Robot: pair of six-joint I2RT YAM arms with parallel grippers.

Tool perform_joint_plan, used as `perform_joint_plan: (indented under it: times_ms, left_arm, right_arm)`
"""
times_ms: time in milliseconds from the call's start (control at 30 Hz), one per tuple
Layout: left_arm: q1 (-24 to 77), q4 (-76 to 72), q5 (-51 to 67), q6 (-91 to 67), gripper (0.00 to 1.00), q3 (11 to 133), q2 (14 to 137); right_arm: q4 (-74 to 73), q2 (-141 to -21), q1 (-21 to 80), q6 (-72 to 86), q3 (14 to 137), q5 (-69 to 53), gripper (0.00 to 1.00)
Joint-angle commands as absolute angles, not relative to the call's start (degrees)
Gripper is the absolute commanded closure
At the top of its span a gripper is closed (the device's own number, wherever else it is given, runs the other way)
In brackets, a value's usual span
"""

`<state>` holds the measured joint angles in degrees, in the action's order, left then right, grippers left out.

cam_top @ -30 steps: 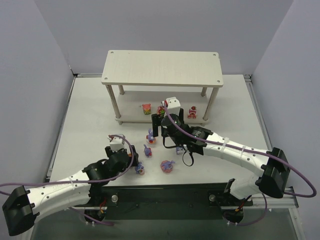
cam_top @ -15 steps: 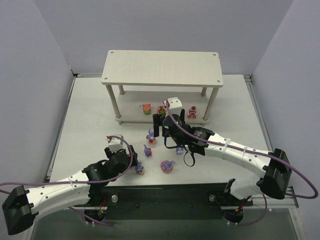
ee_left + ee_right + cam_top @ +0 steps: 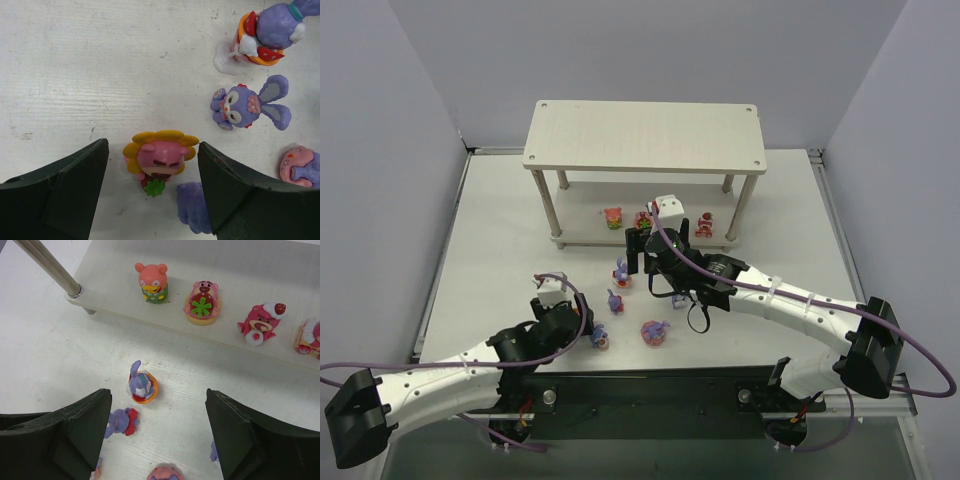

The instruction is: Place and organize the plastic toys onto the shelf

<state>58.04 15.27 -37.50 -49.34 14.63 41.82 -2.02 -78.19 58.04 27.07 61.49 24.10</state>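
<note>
The pale wood shelf (image 3: pixel 645 135) stands at the back. Its lower tier (image 3: pixel 240 270) holds several red and pink round toys, among them a pink bear (image 3: pixel 153 282) and a red one with a green flower (image 3: pixel 201 302). My left gripper (image 3: pixel 152 155) is open and straddles a pink toy with yellow petals (image 3: pixel 160 156) on the table; a purple bunny (image 3: pixel 194 207) lies against its right finger. My right gripper (image 3: pixel 159 395) is open and empty, above the table in front of the shelf, near a bunny in an orange ring (image 3: pixel 141 384).
Loose on the white table (image 3: pixel 500 230): a lying purple bunny (image 3: pixel 250 102), a bunny in an orange cup (image 3: pixel 265 35), a pink round toy (image 3: pixel 653 332) and a bunny with a red bow (image 3: pixel 120 421). Shelf leg (image 3: pixel 47 265) stands at left.
My left gripper has edged slightly toward the near side over the yellow-petalled toy. The right arm has barely moved.
</note>
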Motion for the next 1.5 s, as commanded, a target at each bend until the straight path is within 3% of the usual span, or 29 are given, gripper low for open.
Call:
perform_joint_plan:
  times_ms: [0, 700, 1267, 1467]
  left_arm:
    - [58.18, 13.45, -36.83, -50.36, 0.18, 14.33, 41.57]
    - [58.27, 11.95, -36.56, -50.27, 0.26, 15.38, 46.23]
    - [58.18, 14.94, -39.11, -51.77, 0.48, 16.61, 45.97]
    - [58.10, 15.56, -39.46, -51.86, 0.48, 16.79, 45.53]
  right_arm:
    - [-2.46, -76.20, 57.66, 27.60, 61.26, 24.52, 0.23]
    - [-2.55, -75.50, 57.57, 27.33, 61.26, 25.31, 0.23]
    - [-2.55, -75.50, 57.48, 27.68, 60.91, 25.75, 0.23]
    - [-2.55, -75.50, 57.31, 27.60, 60.73, 25.93, 0.23]
